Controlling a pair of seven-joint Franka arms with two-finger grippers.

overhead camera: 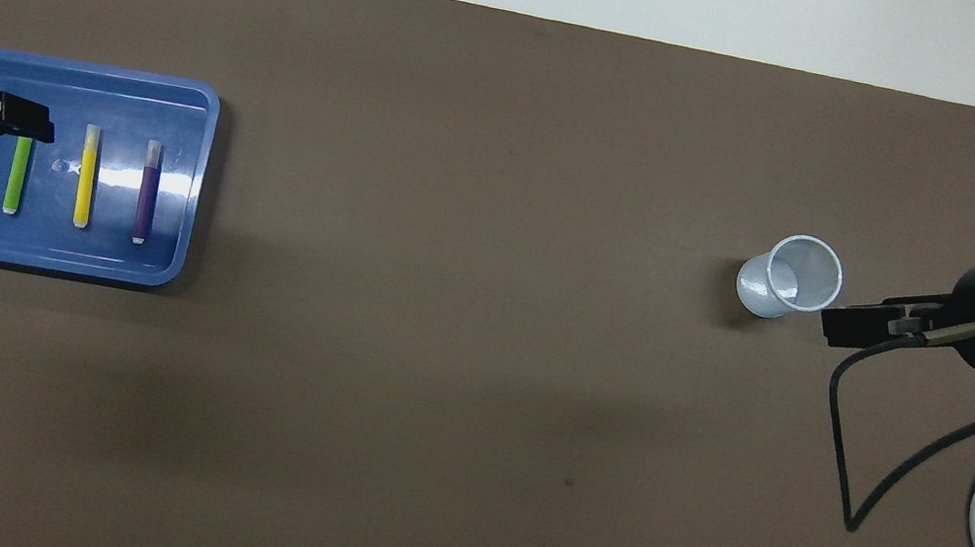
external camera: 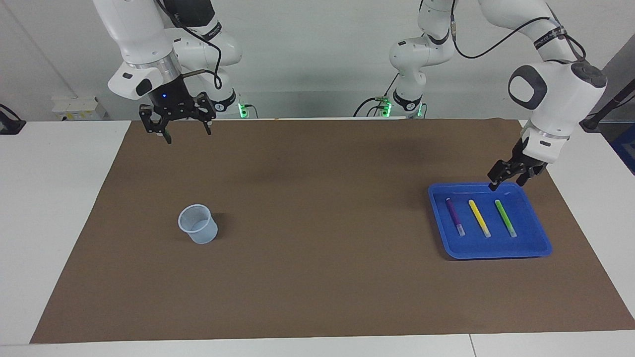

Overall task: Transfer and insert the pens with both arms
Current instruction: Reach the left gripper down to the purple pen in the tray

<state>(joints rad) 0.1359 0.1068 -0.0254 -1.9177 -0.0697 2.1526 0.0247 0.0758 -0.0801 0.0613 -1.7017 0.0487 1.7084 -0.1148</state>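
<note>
Left pincer (external camera: 506, 179) hangs open over the blue tray's (external camera: 540, 238) left side, above the green pen (external camera: 505, 217); purple pen (external camera: 454, 215) and yellow pen (external camera: 478, 217) lie alongside. Right pincer (external camera: 186, 133) waits open, empty, over the bench's (external camera: 317, 297) right side, the cup (external camera: 198, 224) standing apart. Advise descending squarely astride the green barrel at mid-length before closing.

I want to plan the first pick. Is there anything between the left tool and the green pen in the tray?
Nothing visible stands in the way. The left tool hangs over the blue tray, above its left side. The green pen lies uncovered in the tray, apart from the yellow pen beside it.
</note>
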